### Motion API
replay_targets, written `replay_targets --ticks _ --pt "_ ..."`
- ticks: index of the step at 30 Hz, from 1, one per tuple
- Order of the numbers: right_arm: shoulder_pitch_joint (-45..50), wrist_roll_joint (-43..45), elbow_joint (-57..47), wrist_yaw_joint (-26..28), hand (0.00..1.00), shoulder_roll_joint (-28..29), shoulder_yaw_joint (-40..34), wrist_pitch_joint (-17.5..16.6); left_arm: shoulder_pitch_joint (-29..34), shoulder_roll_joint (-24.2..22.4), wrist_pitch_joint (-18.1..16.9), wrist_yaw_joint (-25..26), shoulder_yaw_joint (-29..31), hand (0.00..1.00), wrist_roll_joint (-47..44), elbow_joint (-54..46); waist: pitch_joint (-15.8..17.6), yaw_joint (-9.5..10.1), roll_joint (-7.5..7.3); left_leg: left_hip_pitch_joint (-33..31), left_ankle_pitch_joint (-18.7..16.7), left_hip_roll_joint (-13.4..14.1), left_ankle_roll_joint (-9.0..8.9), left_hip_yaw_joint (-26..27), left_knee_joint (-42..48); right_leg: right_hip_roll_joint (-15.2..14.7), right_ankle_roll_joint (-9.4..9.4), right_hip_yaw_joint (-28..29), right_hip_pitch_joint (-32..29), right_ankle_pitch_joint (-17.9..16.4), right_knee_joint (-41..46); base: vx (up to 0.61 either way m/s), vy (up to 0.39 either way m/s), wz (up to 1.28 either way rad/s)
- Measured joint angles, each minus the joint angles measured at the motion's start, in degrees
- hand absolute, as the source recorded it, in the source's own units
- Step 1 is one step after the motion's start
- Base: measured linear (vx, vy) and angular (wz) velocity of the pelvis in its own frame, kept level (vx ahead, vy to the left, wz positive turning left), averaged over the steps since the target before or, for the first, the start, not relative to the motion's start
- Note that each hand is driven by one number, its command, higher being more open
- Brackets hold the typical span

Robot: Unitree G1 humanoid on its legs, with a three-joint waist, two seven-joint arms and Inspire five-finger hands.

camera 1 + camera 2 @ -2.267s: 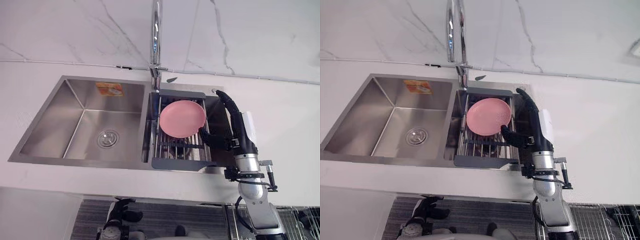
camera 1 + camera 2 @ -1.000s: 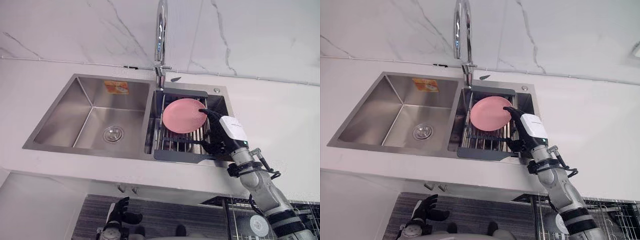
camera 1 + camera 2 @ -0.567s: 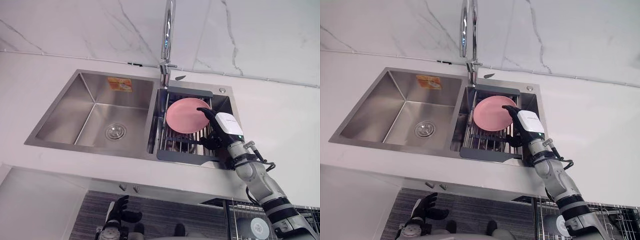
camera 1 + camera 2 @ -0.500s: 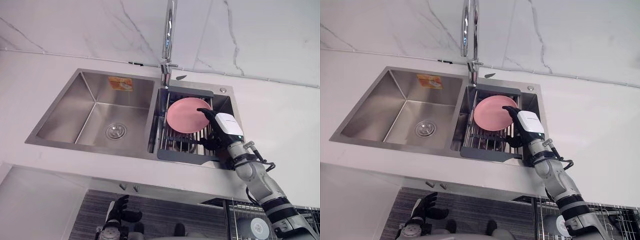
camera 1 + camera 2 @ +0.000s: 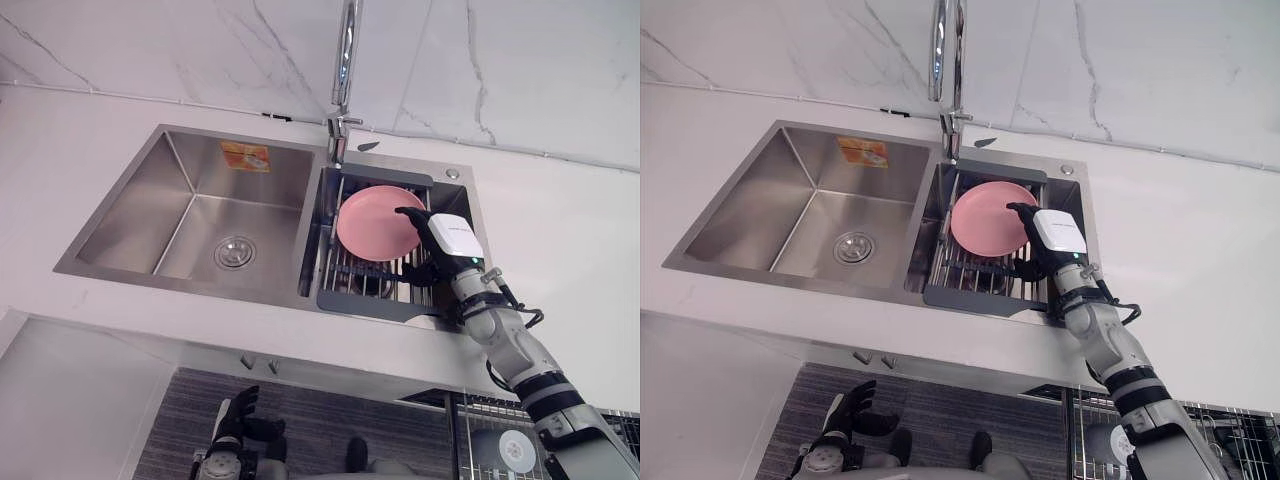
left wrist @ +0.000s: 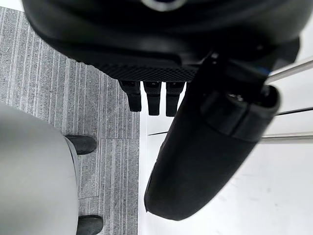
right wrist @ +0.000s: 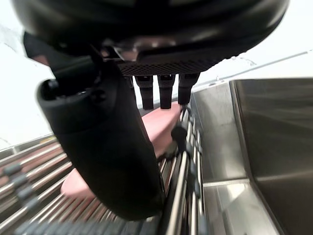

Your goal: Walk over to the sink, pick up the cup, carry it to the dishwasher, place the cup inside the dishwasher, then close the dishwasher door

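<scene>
Reaching into the rack point(image 5: 370, 303) with my right hand point(image 5: 447, 243) — fingers point(image 7: 166, 90) straight, gripping nothing, pink plate point(image 5: 372, 222) right at the tips. Pickup step — next I curl round its rim.

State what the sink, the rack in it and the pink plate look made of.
Double-bowl sink: brushed stainless steel, judging by its dull grey sheen. Dish rack: shiny metal rods in a dark grey frame, probably plastic. Round pink plate: matte, evenly coloured; plastic or ceramic, unclear.
</scene>
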Motion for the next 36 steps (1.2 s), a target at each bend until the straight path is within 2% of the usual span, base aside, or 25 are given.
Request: replay_targets --ticks 17,27,36 --pt "-2.6 0.3 0.9 -0.5 0.30 -0.5 -0.2 0.4 0.0 0.1 0.0 0.0 0.0 0.90 0.0 -0.9 0.5 -0.02 -0.30 0.0 0.0 0.2 -0.03 -0.3 -0.3 0.2 0.00 0.0 0.0 0.0 -0.1 0.00 0.000 0.00" --pt "-2.5 -0.1 -9.2 0.0 0.30 -6.2 2.7 0.0 0.0 0.3 0.0 0.0 0.1 0.90 0.0 -1.4 1.4 -0.50 -0.53 0.3 0.0 0.6 -0.04 1.2 0.4 0.2 0.00 1.3 0.2 0.0 0.0 0.00 0.001 -0.07" --pt "-1.7 -5.2 -18.1 -0.1 0.30 -9.4 3.6 -1.9 -0.5 0.2 0.0 -0.1 0.3 0.90 0.1 0.3 1.4 -0.52 -0.37 1.6 0.0 1.3 -0.02 2.0 -0.1 0.9 -0.02 3.2 1.0 0.0 -0.3 0.00 0.000 -0.03"
